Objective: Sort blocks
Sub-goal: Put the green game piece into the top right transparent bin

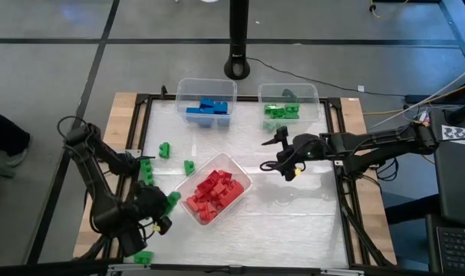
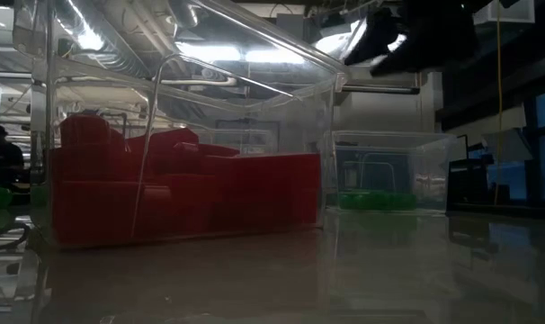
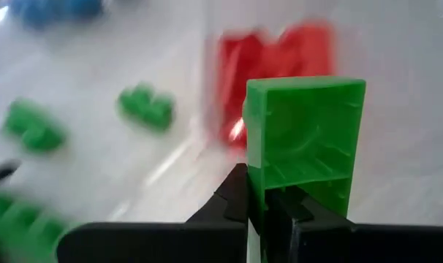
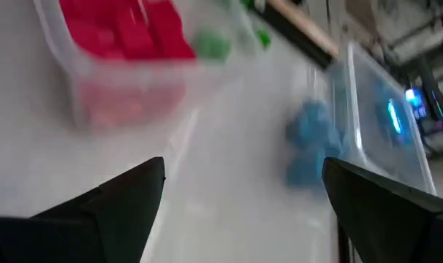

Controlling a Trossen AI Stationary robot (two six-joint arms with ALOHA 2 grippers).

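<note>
My left gripper (image 3: 269, 208) has its fingers clamped on a green block (image 3: 303, 139), at about seven o'clock on the worktop (image 1: 294, 222), just beside the bin of red blocks (image 1: 214, 192). My right gripper (image 1: 282, 157) hangs near three o'clock, fingers apart, holding nothing.

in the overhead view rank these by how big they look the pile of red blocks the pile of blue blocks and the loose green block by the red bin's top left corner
1. Red pile, clearly largest.
2. Blue pile, visibly smaller.
3. Loose green block, a single brick and by far the smallest.
All lie on the table at similar depth, so the ranking seems safe.
</note>
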